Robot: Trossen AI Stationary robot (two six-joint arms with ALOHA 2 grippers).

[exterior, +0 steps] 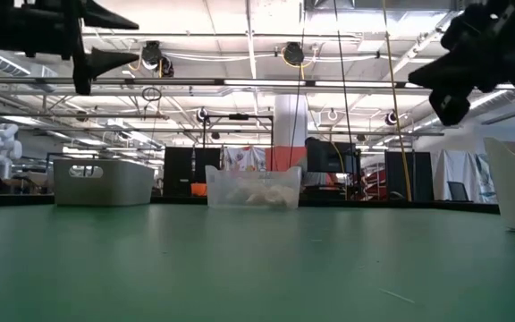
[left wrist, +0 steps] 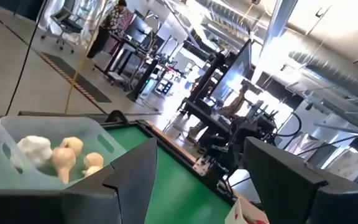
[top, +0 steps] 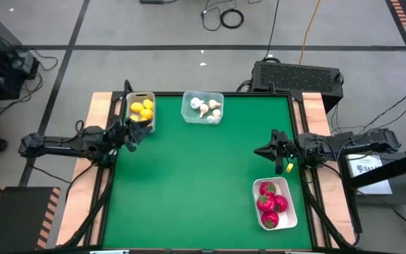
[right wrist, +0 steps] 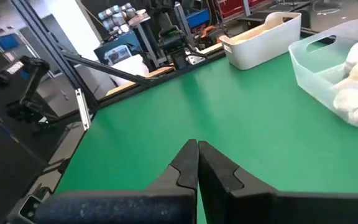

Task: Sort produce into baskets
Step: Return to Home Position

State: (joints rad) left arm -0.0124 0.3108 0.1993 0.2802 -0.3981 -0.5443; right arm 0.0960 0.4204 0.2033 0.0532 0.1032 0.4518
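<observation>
Several yellow lemons [top: 142, 109] lie in the narrow grey-white bin [top: 151, 117] at the far left. White garlic bulbs [top: 205, 107] lie in the clear tub [top: 187, 113] at the far middle. Red fruits [top: 272, 203] lie in the white tray [top: 290, 220] at the near right. My left gripper [top: 130, 135] is open and empty, just near of the lemon bin and raised above the table [exterior: 105, 58]. My right gripper [top: 268, 150] is shut and empty, just far of the white tray and also raised [exterior: 445, 94].
The green mat [top: 196, 176] is bare between the containers. A small yellow bit [top: 288, 168] shows by my right wrist; I cannot tell what it is. A black box [top: 298, 74] stands beyond the far right edge. Wooden strips [top: 101, 106] border the mat's sides.
</observation>
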